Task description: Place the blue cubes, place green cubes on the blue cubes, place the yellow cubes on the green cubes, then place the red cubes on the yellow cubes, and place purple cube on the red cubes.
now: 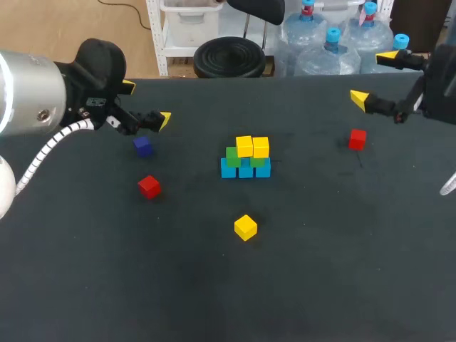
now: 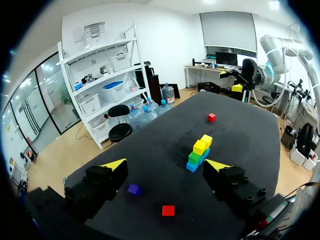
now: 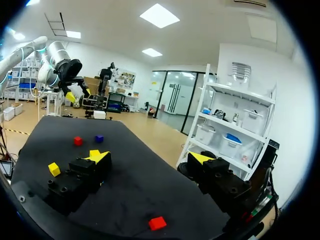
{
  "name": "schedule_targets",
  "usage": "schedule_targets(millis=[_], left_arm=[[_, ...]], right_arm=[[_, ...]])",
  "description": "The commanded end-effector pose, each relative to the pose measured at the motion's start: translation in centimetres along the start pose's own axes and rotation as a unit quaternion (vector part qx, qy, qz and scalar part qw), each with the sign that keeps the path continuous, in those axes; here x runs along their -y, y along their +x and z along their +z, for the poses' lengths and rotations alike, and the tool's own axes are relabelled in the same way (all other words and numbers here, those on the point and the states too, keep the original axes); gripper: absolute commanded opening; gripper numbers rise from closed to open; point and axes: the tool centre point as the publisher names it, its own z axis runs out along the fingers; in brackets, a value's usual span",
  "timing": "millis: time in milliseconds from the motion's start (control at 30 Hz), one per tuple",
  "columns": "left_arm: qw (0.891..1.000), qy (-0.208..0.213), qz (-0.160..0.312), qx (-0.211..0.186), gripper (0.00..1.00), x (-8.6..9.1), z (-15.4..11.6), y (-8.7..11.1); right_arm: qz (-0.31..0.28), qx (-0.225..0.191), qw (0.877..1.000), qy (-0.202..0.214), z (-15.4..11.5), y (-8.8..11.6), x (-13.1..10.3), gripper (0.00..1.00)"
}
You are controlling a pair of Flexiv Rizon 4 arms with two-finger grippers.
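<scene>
Closest to us is our left arm (image 1: 28,89), coming in over the left of the worktop (image 1: 342,271). The left claw (image 1: 147,103) hangs with its fingers wide apart and nothing between them, high above the table. One red cube (image 1: 149,187) lies a little nearer us. Our right claw (image 1: 373,77) is likewise spread and empty at the far right edge, near the second red cube (image 1: 357,139). In the middle stands the stack (image 1: 246,160): three blue cubes (image 1: 246,169) in a row, green cubes (image 1: 231,154) on them, two yellow cubes (image 1: 244,146) on top. A loose yellow cube (image 1: 245,227) lies alone, well apart in front of the stack.

We judge the yellow layer unfinished, so that loose cube should go next. The danger is the stack itself. Its top cubes sit touching, and a spread finger coming down beside them could shove one off or skew the green row. A cube set down off-centre could tip. Taking the purple cube early, because it is handiest, would break the order.
</scene>
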Motion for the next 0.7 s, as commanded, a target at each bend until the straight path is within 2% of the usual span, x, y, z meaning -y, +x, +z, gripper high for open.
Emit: schedule_targets(millis=[33, 267, 333, 467, 567, 700], left_arm=[[0.998, 0.040, 0.029, -0.035, 1.00, 1.6, 1.4, 0.2], [0.986, 0.048, 0.048, -0.155, 1.00, 5.1, 3.0, 2.2], [0.978, 0.046, 0.057, -0.196, 1.00, 6.1, 3.0, 3.0], [0.966, 0.050, 0.054, -0.249, 1.00, 8.5, 3.2, 4.2], [0.960, 0.056, 0.022, -0.274, 1.00, 10.3, 3.3, 4.3], [0.955, 0.082, -0.018, -0.284, 1.00, 12.9, 4.0, 4.6]], right_arm=[[0.000, 0.000, 1.000, -0.001, -0.1, -0.1, 0.0, 1.00], [0.000, 0.000, 1.000, -0.001, -0.1, -0.1, 0.0, 1.00], [0.000, 0.000, 1.000, -0.001, -0.1, -0.1, 0.0, 1.00], [0.000, 0.000, 1.000, -0.001, -0.1, -0.1, 0.0, 1.00], [0.000, 0.000, 1.000, -0.001, -0.1, -0.1, 0.0, 1.00], [0.000, 0.000, 1.000, -0.001, -0.1, -0.1, 0.0, 1.00]])
